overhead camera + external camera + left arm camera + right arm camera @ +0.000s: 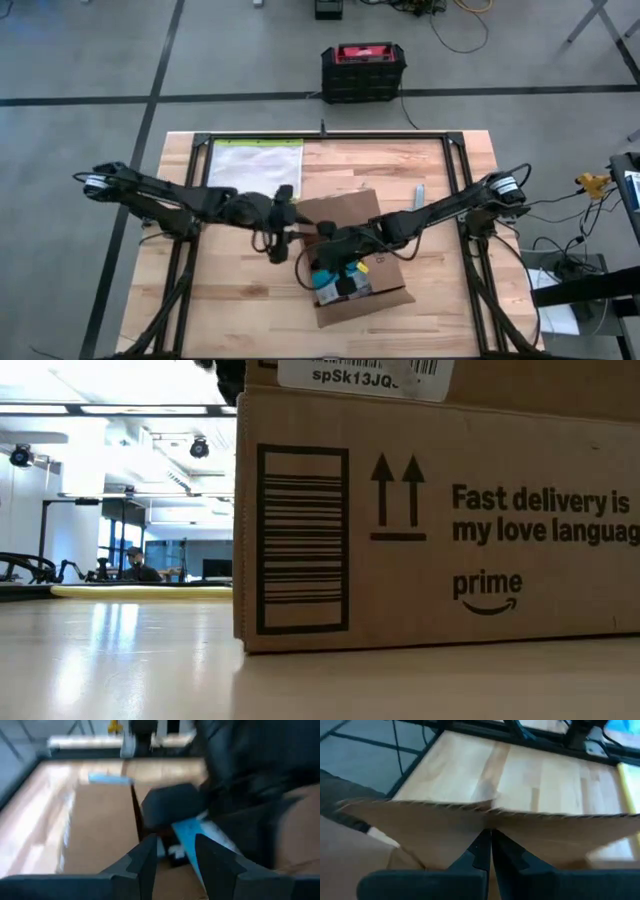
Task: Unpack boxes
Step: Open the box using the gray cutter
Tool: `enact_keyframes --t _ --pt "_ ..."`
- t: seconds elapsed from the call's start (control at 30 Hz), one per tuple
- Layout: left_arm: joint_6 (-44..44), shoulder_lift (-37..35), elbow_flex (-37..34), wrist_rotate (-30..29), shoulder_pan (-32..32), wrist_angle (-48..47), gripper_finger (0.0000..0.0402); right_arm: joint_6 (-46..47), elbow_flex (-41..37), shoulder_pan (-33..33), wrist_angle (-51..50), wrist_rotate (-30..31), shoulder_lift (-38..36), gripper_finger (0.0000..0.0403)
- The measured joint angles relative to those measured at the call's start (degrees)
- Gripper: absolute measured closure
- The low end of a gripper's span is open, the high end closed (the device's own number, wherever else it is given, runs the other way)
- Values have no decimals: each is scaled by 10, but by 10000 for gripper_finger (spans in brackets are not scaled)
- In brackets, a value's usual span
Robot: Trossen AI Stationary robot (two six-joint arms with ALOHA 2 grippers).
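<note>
A pale wooden table point(240, 290) sits on a grey floor marked with dark lines, and a black and red case point(363, 71) stands on that floor beyond the table's far edge. On the table's far left lies the clear yellow-edged pouch point(255, 165). The brown cardboard box point(350, 255) is right in the middle of the table, flaps open, blue and yellow items showing inside; in the low view its side fills the right part of the picture, with a barcode, two up-arrows and printed lettering. From the left comes the left gripper point(283, 225), poised at the box's left edge, its fingers point(145, 865) partly open, pointing at the blue item point(192, 835) in the box. From the right comes the right gripper point(335, 250), over the open box, its fingers point(482, 852) pressed together just before a raised cardboard flap point(495, 827). A small pale object point(419, 193) lies on the table just beyond the right arm.
</note>
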Motion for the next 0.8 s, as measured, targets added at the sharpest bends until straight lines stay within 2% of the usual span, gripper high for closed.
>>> enact_keyframes --t 0.2,0.37,0.6,0.73,0.8 --pt "-28 28 8 50 -3 -16 283 19 1 1 -21 2 -12 403" --pt "-59 15 20 85 -28 -74 283 55 37 2 -187 12 -20 403" --pt "-100 -3 43 88 -89 -171 283 101 95 -1 -373 3 -17 403" --pt "-134 5 32 82 -119 -181 283 105 106 -1 -367 -65 12 403" --pt "-150 16 24 69 -129 -181 283 103 123 3 -383 -66 40 403"
